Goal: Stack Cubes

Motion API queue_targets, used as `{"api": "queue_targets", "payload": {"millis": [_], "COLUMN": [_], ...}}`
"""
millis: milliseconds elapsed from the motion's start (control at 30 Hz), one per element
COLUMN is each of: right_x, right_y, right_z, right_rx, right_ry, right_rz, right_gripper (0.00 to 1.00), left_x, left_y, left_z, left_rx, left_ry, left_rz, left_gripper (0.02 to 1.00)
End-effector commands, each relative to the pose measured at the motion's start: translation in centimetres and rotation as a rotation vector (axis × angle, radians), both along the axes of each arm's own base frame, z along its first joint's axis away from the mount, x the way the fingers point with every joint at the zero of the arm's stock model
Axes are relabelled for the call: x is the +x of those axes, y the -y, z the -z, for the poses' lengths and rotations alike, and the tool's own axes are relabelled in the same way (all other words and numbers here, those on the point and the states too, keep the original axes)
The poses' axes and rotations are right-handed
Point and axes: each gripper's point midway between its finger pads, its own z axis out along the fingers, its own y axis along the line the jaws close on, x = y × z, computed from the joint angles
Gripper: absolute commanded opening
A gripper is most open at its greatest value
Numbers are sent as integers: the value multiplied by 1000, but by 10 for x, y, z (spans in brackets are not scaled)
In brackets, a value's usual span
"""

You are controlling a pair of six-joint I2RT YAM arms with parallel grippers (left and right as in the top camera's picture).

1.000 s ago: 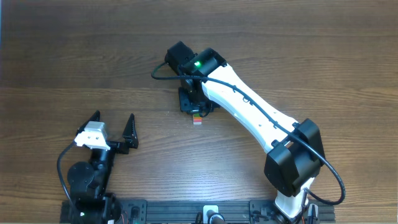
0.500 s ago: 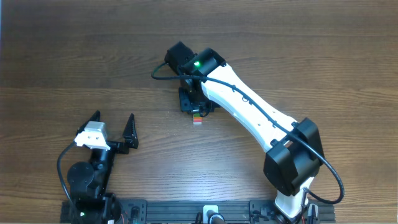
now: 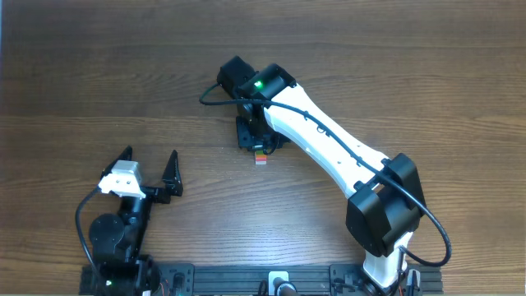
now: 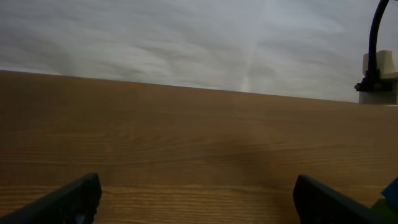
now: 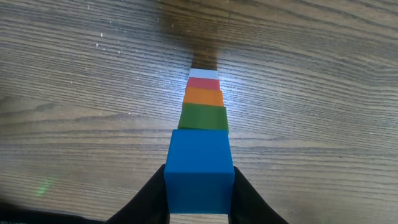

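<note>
Five-cube stack [image 5: 203, 97] centred on table [image 5: 323, 93], right fingers [image 5: 249, 202] pinching blue cube [image 5: 199, 177].

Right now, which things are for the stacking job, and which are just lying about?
For the job: right hand, shut on the blue cube; green cube, orange cube, red cube and white cube stacked under it.
Just there: left hand, open, apart from the stack; wooden table.
</note>
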Motion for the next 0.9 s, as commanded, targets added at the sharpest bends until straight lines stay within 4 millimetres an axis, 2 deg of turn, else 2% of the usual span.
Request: {"api": "queue_targets", "payload": {"millis": [33,700,800,900], "right_x": [0,0,0,1], "right_y": [3,2,2,2], "right_z": [6,7,7,7], "right_rx": [-23,-22,-22,-20], "right_ry": [-1,1,1,3], "right_rz": [-6,-6,-6,-6], "right_gripper": [253,338,367,448], "left_x": [0,0,0,0], "left_y": [0,0,0,0], "left_z": [1,1,1,1], "left_rx": [14,14,14,14], "left_ry": [4,4,4,4], "left_rz": [5,5,5,5], "left_gripper": [1000,1000,1000,1000]}}
